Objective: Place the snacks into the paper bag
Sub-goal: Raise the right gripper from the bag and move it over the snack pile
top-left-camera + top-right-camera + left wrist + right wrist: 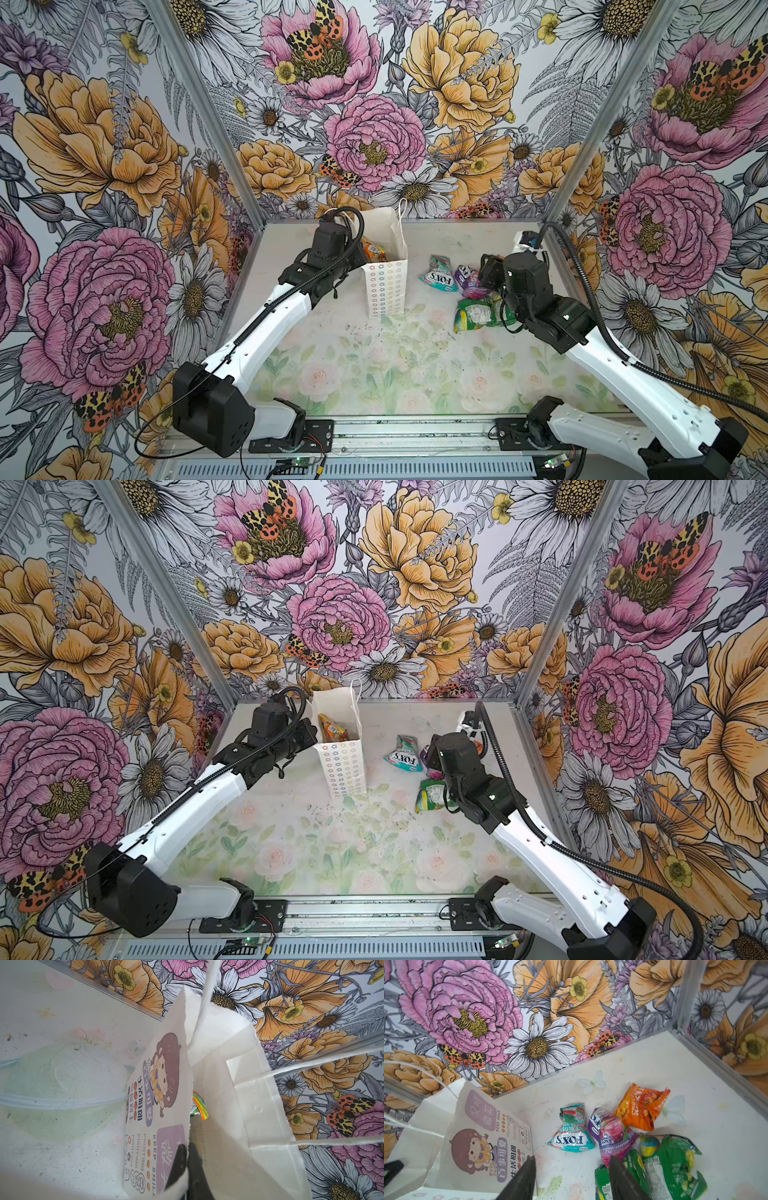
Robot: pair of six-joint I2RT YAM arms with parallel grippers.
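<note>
The paper bag [386, 291] is stood upright at the back of the surface [374, 365]. Its printed wall is pinched by the left jaws, and one orange-green packet [332, 731] is seen inside. The right jaws are spread and empty beside the loose snacks: teal FOX'S packet [572, 1138], purple packet [611, 1136], orange packet [641, 1107] and green packets [675, 1167]. As these overlap, two might be caught at once, or one dragged. The bag might be tipped by a tug on its thin wall.

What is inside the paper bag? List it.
Inside the paper bag, one orange and green snack packet shows. The bag's walls hide its bottom, so any others cannot be seen.
</note>
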